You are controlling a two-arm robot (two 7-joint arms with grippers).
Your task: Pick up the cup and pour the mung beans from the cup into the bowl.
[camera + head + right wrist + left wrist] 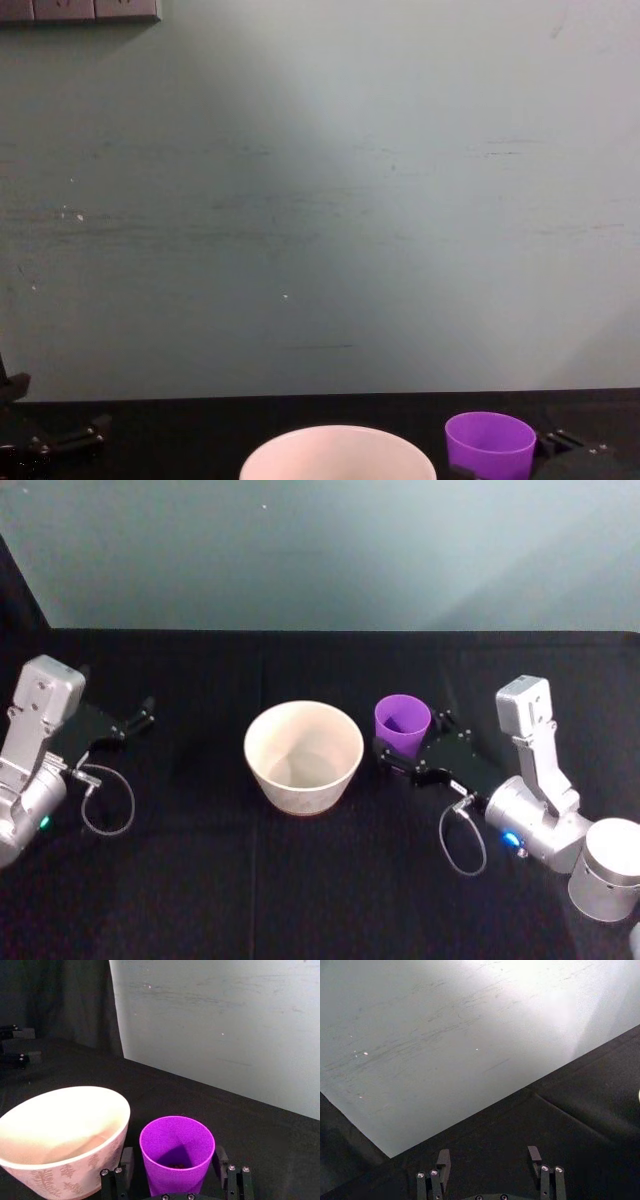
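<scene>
The purple cup [402,723] stands upright on the black table, just right of the white bowl [303,755]. My right gripper [412,737] is open, with one finger on each side of the cup's lower body. In the right wrist view the cup [176,1150] sits between the two fingers [125,1160] with small gaps, and a few dark mung beans [176,1165] show at its bottom. The bowl [65,1130] is close beside it, and its inside looks bare. My left gripper [140,717] rests open at the table's far left, holding nothing.
A black cloth covers the table [320,880], which ends at a pale grey-green wall [320,550] behind. The chest view shows the bowl's rim [337,445] and the cup [489,440] low in the frame. Loose cable loops hang by both wrists.
</scene>
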